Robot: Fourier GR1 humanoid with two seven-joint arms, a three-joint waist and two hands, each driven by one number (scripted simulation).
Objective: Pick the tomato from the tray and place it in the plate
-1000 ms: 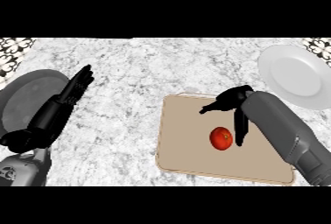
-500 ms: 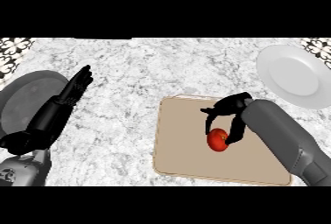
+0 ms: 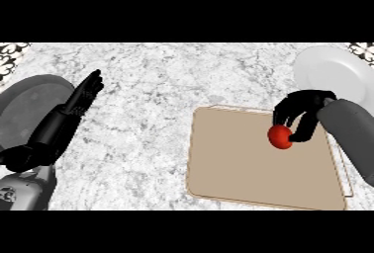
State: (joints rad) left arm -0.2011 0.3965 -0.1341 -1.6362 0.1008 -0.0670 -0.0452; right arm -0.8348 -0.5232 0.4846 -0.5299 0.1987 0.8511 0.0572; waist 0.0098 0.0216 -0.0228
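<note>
Right hand [image 3: 301, 114]: fingers curled round the tomato [image 3: 280, 136], carrying it.
Tomato: above the tray [image 3: 248, 168], over its upper right part; whether it has cleared the surface I cannot tell.
Plate [image 3: 337, 74]: up and to the right of the tomato, beyond the tray's top right corner, near.
Nearer arm: the right one, by far.
Left hand [image 3: 82, 96]: at the view's left, fingers straight, holding nothing, well apart from the tray.
Next move, my judgement: carry the tomato up-right toward the plate.

Grey-veined white marble counter [image 3: 161, 89], patterned black-and-white strips at its far corners [image 3: 11, 49].
</note>
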